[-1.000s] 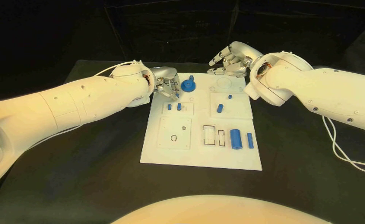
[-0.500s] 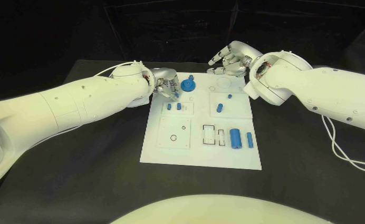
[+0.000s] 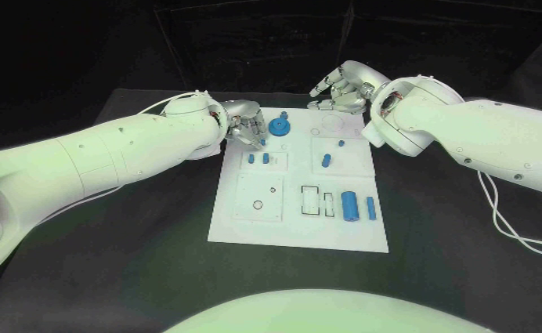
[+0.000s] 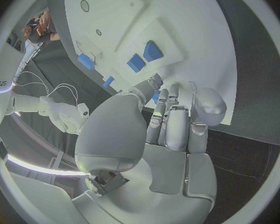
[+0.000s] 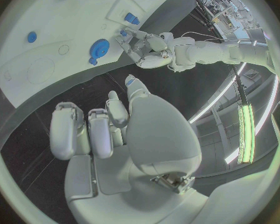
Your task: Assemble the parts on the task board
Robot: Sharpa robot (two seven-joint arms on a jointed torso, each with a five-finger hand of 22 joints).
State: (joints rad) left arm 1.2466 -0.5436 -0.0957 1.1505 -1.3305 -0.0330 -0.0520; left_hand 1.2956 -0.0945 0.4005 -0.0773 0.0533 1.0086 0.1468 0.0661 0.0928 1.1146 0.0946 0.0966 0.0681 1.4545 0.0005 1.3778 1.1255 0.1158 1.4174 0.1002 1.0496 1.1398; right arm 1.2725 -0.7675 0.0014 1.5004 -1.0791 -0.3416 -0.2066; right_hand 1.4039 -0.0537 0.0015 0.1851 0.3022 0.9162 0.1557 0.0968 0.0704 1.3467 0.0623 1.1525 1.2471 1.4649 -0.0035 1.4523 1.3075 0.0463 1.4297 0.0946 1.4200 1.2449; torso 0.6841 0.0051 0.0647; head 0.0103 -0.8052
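The small blue plastic parts (image 3: 350,208) on the flat white task board (image 3: 299,231) look light, hard and slippery, so pinch their sides. The left hand (image 3: 245,128) curls at the board's far left corner, maybe pinching a tiny blue piece; I cannot tell. The right hand (image 3: 342,90) hangs loosely open and empty past the far edge.

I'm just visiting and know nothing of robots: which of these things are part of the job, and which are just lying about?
Part of the job:
task board
blue gear
blue cylinder
small blue pegs
left hand
right hand

Just there:
black table
white cable
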